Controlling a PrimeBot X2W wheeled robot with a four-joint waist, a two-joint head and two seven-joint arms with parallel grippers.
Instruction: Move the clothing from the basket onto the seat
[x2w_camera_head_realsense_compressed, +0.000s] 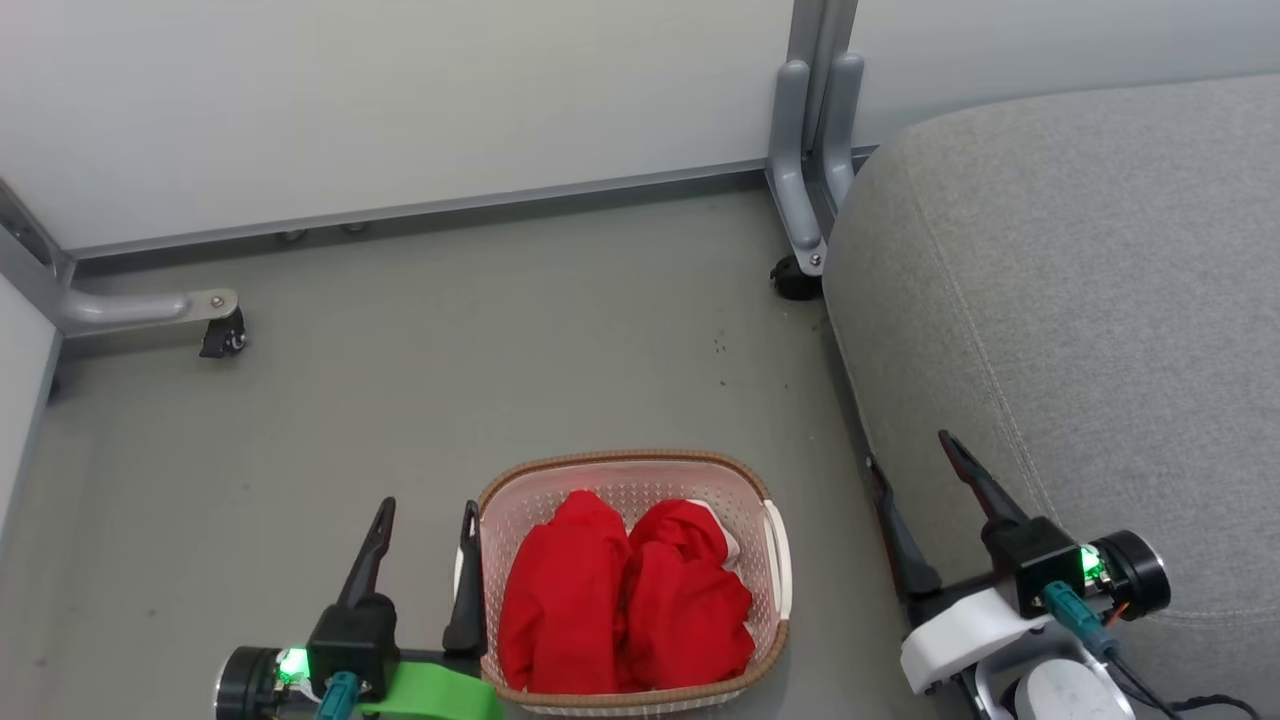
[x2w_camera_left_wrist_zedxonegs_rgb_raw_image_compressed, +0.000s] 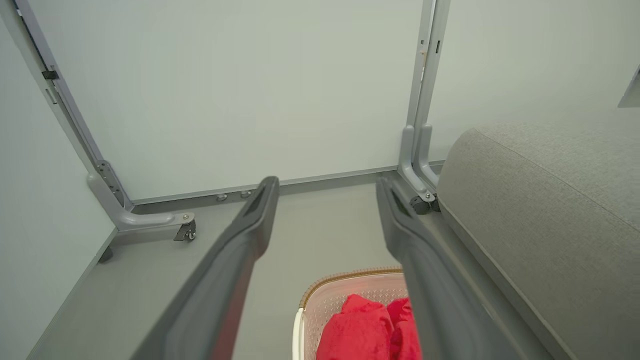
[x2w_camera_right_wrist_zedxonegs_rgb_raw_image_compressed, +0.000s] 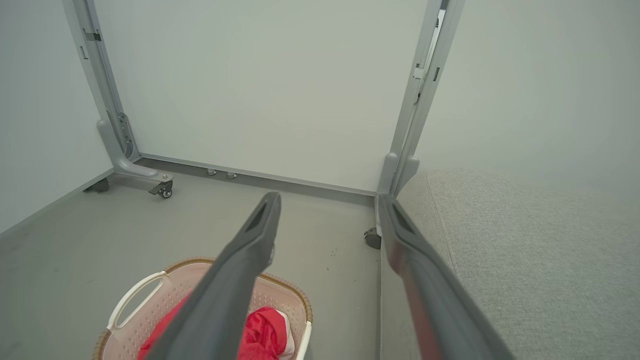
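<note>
On the grey floor (x2w_camera_head_realsense_compressed: 400, 380), toward its left edge, a castered partition foot (x2w_camera_head_realsense_compressed: 150, 305) stands against the white wall panels (x2w_camera_head_realsense_compressed: 400, 100). Near the floor's front edge, the left gripper (x2w_camera_head_realsense_compressed: 427, 510) has its fingers spread and grasps nothing. Its inner finger lies just beside the left wall of the basket (x2w_camera_head_realsense_compressed: 625, 458), though contact cannot be made out. Inside the basket, which stands on the floor at front centre, the clothing (x2w_camera_head_realsense_compressed: 620, 600) lies as two red bundles side by side. Over the seat's near left edge, the right gripper (x2w_camera_head_realsense_compressed: 908, 450) is likewise spread and empty. The seat occupies the floor's right side, with a second castered foot (x2w_camera_head_realsense_compressed: 800, 270) at its far corner.
</note>
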